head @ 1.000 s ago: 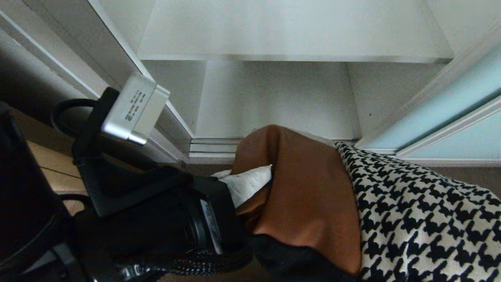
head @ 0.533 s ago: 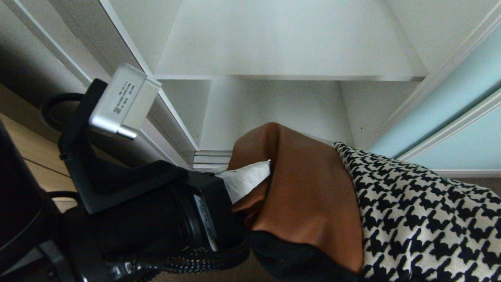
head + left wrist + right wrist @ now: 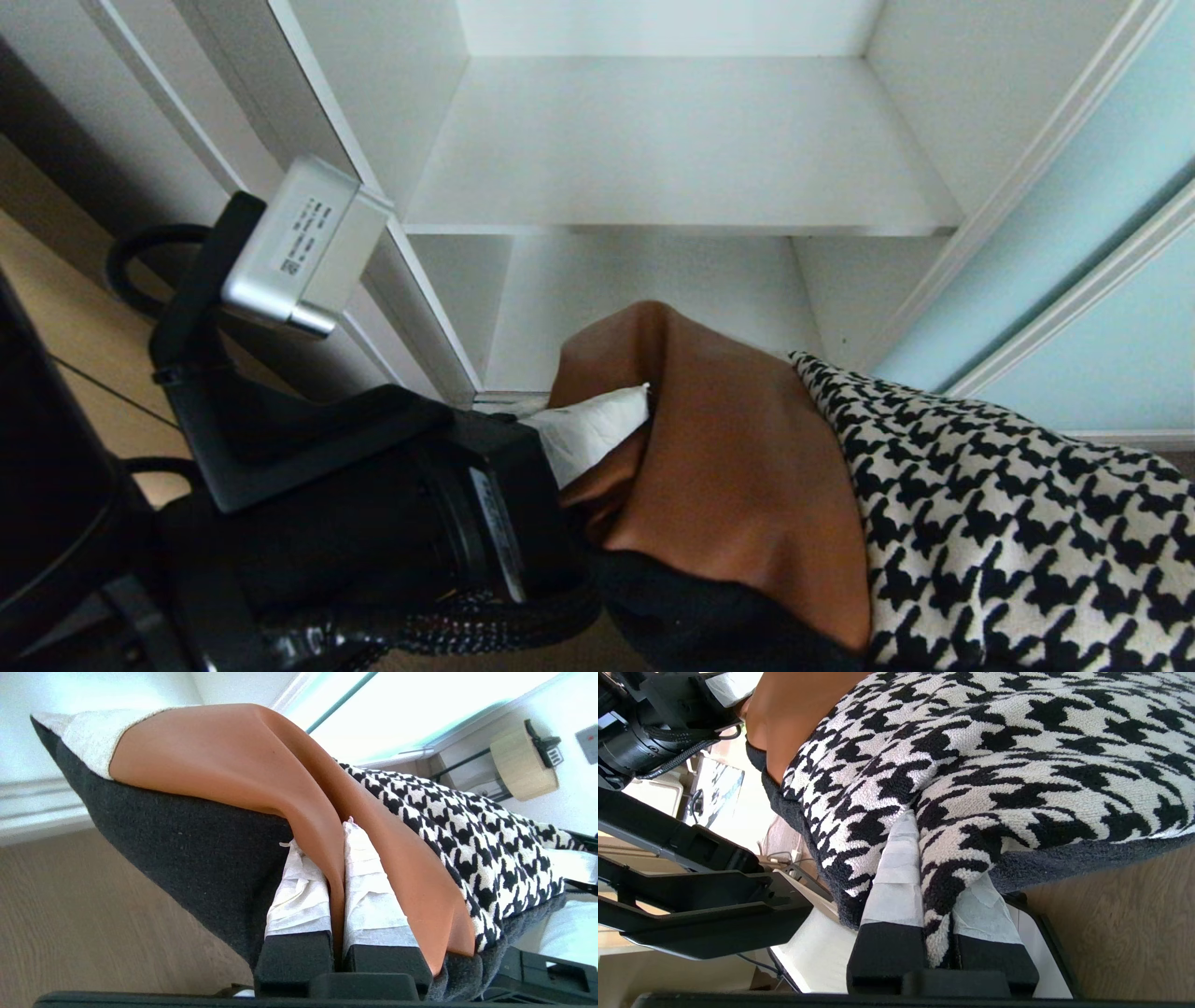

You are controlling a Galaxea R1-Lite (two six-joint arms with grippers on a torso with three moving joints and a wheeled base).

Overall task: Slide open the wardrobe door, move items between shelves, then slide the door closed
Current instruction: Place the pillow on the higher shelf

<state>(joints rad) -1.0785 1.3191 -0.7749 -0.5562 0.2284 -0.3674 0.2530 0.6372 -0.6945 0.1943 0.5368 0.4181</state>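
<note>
The left hand (image 3: 337, 905) and the right hand (image 3: 937, 910) each pinch a fold of the cushion (image 3: 840, 523), held low in frame before the open wardrobe. Judged mid-transfer; next it must go onto the upper shelf (image 3: 672, 149).

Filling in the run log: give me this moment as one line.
left gripper: shut on cushion | right gripper: shut on cushion | shelves: bare | sliding wardrobe door: open

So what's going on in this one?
The robot holds a cushion in front of an open wardrobe with both grippers. The left gripper pinches a fold of its brown panel, the right gripper a fold of the houndstooth part. The shelves in view are bare, and the sliding door is pushed off to the right.
</note>
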